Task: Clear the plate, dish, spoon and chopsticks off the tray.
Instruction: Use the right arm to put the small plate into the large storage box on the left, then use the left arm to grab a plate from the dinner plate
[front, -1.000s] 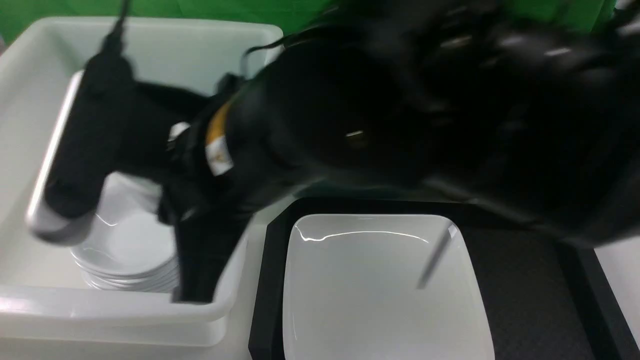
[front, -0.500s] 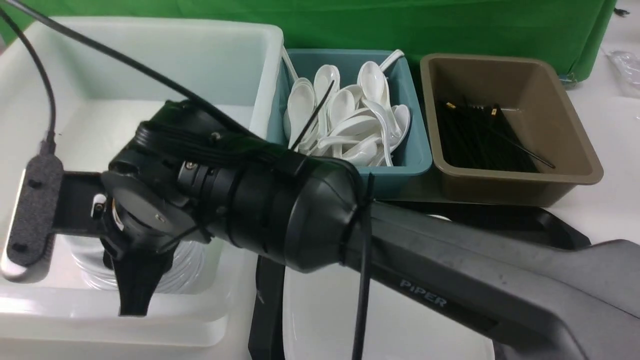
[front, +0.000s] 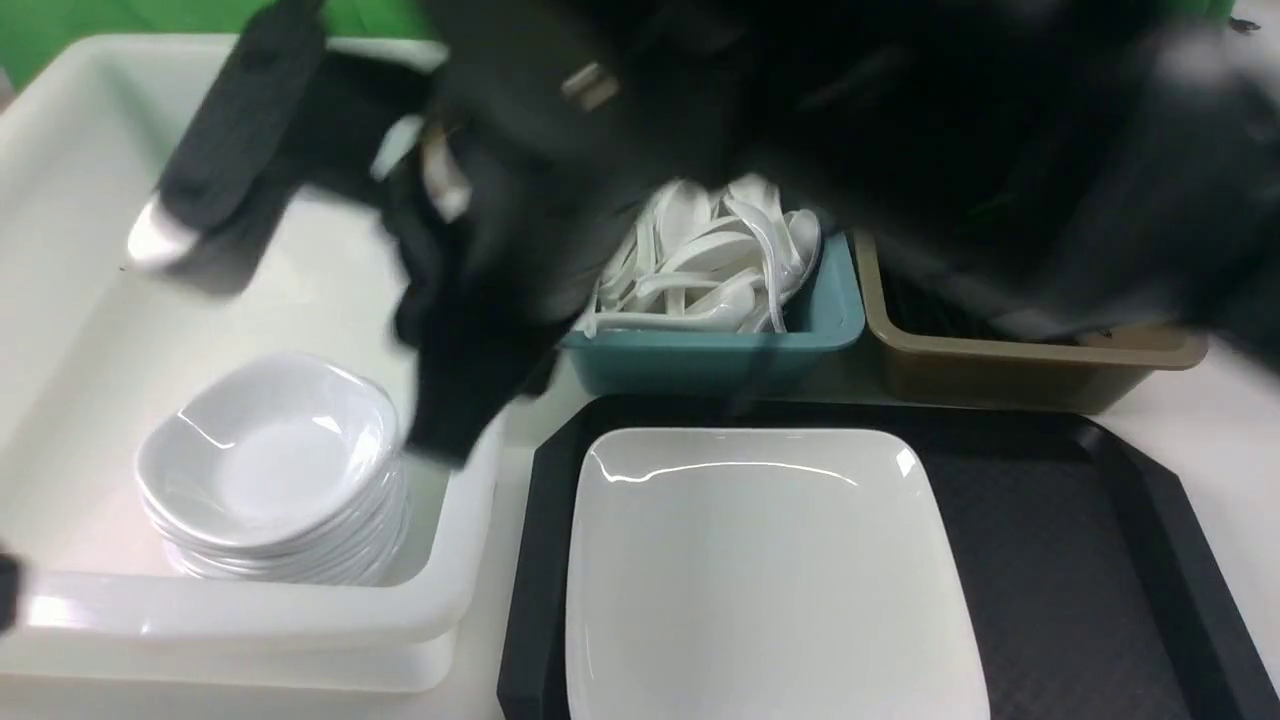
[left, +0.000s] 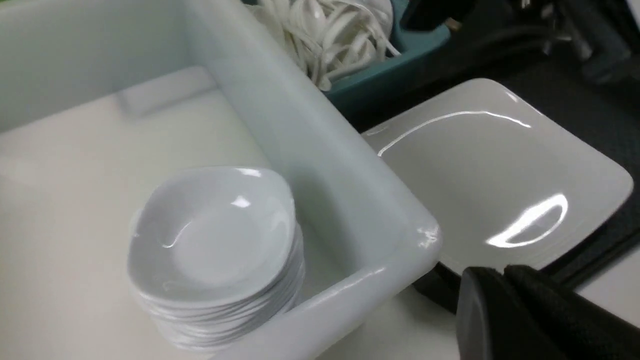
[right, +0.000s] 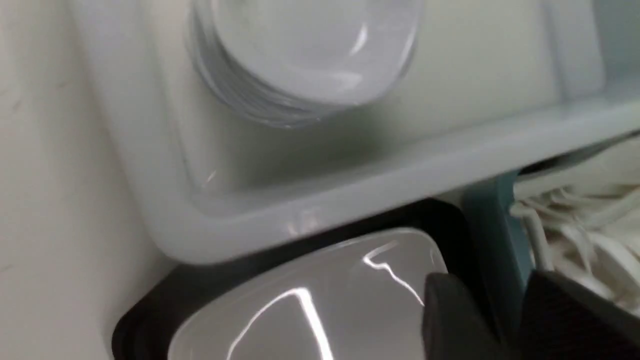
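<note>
The large white square plate (front: 760, 580) lies on the left half of the black tray (front: 1080, 560); nothing else shows on the tray. A stack of small white bowls (front: 270, 470) stands in the white tub (front: 250, 620). My right arm reaches across the scene, blurred. Its gripper (front: 445, 420) hangs over the tub's right wall, beside the stack. In the right wrist view the gripper (right: 492, 285) is open and empty. My left gripper (left: 502, 275) is shut and empty, near the tub's front corner and the plate (left: 480, 165). White spoons (front: 720, 260) fill the teal tub. The chopsticks are hidden.
The teal tub (front: 710, 355) and the brown tub (front: 1000, 375) stand side by side behind the tray. My right arm covers most of the brown tub's inside. The white tub's high walls stand close against the tray's left rim.
Half a second ago my right gripper was high over the bowl stack. It has since moved right, and the top of the stack now shows.
</note>
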